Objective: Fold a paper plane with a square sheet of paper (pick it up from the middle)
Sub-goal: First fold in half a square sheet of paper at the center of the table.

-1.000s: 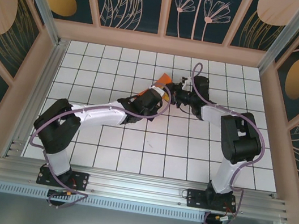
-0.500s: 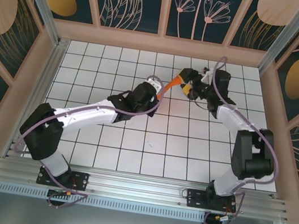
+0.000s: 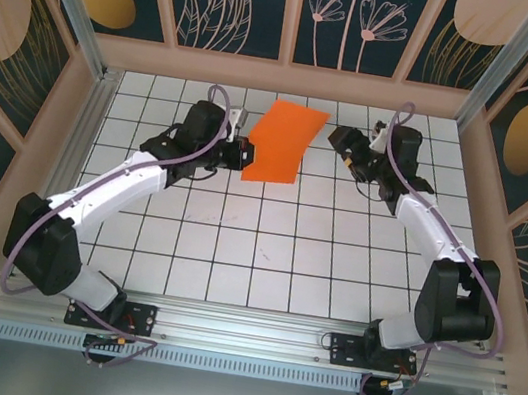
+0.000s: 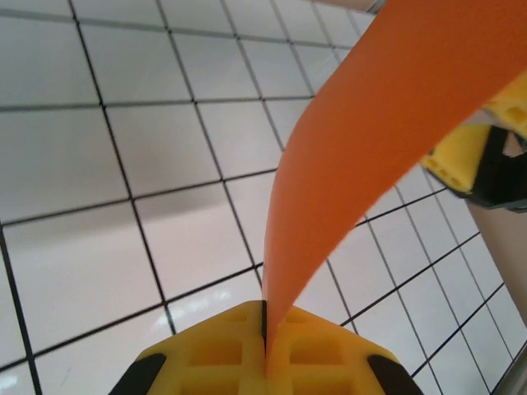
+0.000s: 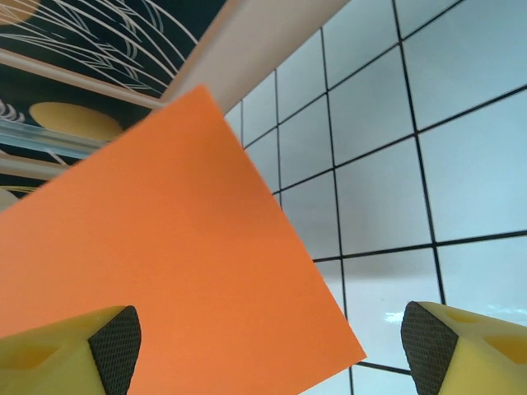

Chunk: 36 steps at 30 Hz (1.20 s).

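Observation:
The square sheet of paper (image 3: 283,142) is bright orange and hangs flat above the back middle of the table. My left gripper (image 3: 243,154) is shut on its left edge. In the left wrist view the sheet (image 4: 370,140) rises from between the closed yellow jaws of the left gripper (image 4: 265,329). My right gripper (image 3: 342,142) stands open just right of the sheet, apart from it. In the right wrist view the sheet (image 5: 156,263) spreads ahead of the right gripper (image 5: 272,346), whose jaws stand wide apart. No paper plane shape is seen.
The white grid table (image 3: 264,258) is walled by a wooden frame (image 3: 284,77) at the back and sides. One yellow finger of the right gripper (image 4: 473,160) shows behind the sheet in the left wrist view.
Both grippers were together at the table's middle on the bunched paper. The right gripper has opened, let go and drawn back right. The left arm swung back left and the sheet now hangs spread out.

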Each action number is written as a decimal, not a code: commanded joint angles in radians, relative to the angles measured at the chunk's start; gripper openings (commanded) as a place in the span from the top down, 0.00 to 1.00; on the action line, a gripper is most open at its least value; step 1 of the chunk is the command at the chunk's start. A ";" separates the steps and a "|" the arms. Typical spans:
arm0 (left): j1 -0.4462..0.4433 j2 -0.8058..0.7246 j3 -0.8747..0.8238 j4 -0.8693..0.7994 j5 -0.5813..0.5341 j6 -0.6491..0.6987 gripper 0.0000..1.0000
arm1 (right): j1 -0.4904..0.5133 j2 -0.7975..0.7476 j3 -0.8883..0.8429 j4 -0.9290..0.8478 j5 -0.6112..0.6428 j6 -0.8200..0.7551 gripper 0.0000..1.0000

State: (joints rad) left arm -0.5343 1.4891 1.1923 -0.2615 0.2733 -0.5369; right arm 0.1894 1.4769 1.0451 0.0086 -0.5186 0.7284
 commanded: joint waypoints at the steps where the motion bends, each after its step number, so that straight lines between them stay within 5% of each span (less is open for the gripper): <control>1: 0.022 0.073 0.004 -0.181 0.027 -0.005 1.00 | 0.023 0.044 0.043 -0.098 0.034 -0.085 0.17; 7: 0.023 0.192 0.109 -0.408 -0.183 0.121 1.00 | 0.126 0.175 0.096 -0.148 0.053 -0.142 0.32; 17: 0.011 0.365 0.242 -0.540 -0.455 0.188 1.00 | 0.276 0.480 0.229 -0.015 -0.041 -0.060 0.56; 29: -0.056 0.491 0.357 -0.671 -0.658 0.320 1.00 | 0.290 0.597 0.309 0.051 -0.083 -0.020 0.57; 36: -0.069 0.363 0.231 -0.565 -0.598 0.545 1.00 | 0.203 0.505 0.155 0.218 -0.104 0.185 0.50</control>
State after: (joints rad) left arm -0.6037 1.9251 1.4647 -0.8516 -0.3302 -0.1242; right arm 0.4404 2.0418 1.2572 0.1345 -0.5858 0.8089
